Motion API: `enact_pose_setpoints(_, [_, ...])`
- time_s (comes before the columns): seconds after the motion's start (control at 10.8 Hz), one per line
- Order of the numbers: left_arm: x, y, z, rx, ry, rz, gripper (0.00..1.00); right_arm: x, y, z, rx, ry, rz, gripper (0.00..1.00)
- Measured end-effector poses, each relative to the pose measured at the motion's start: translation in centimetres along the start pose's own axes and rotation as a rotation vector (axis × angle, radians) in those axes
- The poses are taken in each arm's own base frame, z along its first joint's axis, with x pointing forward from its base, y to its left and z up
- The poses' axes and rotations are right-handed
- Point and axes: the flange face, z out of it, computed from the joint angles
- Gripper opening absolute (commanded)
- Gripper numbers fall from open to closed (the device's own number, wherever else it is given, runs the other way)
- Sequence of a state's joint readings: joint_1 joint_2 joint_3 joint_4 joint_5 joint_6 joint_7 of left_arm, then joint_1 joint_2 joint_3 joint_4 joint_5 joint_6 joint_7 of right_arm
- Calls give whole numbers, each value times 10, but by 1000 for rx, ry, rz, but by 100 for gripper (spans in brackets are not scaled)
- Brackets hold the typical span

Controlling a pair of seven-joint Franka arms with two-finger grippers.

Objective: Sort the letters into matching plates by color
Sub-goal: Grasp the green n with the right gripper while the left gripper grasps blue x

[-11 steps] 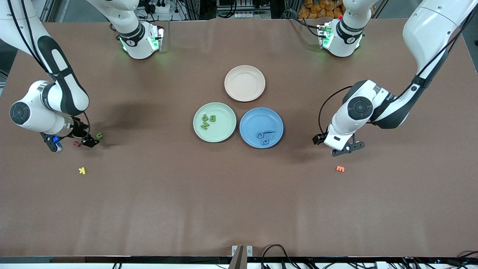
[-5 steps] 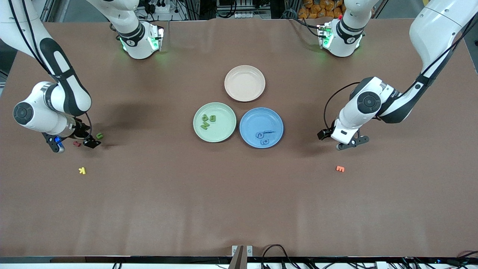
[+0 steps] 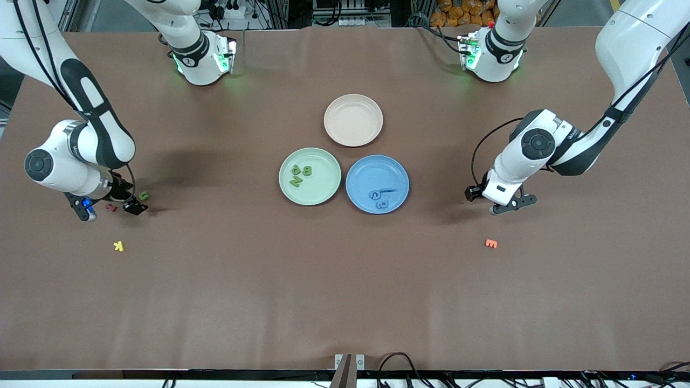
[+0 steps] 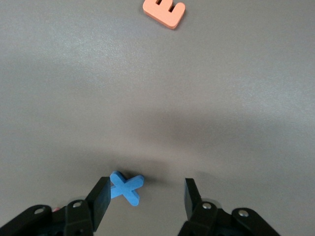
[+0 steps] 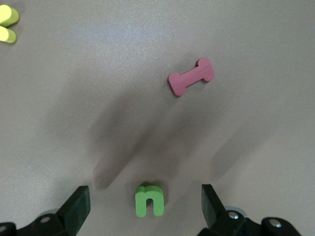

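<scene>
Two grippers low over the table. Right gripper [image 3: 108, 207], fingers wide apart, straddles a green letter [image 5: 149, 200]. Green plate [image 3: 329, 161] & blue plate [image 3: 396, 172] mid-table w/ letters inside. Left gripper [image 3: 498, 206], fingers apart, one touching a blue X [image 4: 127, 187].

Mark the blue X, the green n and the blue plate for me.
blue X [image 4: 126, 186]: left wrist view, on the crossing of its strokes.
green n [image 5: 148, 200]: right wrist view, on the top of its arch.
blue plate [image 3: 360, 173]: front view, on a bare part of its floor near the rim.
</scene>
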State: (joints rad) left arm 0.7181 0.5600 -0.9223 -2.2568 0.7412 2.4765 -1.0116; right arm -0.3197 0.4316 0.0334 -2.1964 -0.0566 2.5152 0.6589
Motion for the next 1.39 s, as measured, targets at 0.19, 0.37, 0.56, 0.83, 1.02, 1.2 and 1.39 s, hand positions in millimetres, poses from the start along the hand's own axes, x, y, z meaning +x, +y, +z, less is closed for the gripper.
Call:
enact_pose_setpoints(0.19, [0, -1, 1, 1, -2, -1, 47, -1, -1, 0, 0, 0, -2, 100])
enact_pose_setpoints(0.37, [-4, -1, 3, -3, -5, 1, 47, -1, -1, 0, 0, -1, -4, 100])
enact_pose_setpoints(0.56, [-6, -1, 4, 0, 6, 26, 46, -4, -3, 4, -3, -7, -9, 100])
enact_pose_setpoints(0.83, [-6, -7, 5, -5, 24, 37, 46, -6, -5, 9, -6, -13, -14, 100])
enact_pose_setpoints(1.02, [-5, -11, 6, -6, 22, 31, 46, -6, -6, 10, -4, -11, -15, 79])
enact_pose_setpoints(1.2, [-7, -11, 7, -17, 25, 33, 46, -6, -8, 9, 3, -3, -19, 62])
enact_pose_setpoints(1.39, [-12, -10, 10, -23, 18, 38, 46, -6, -10, 8, 7, 1, -22, 61])
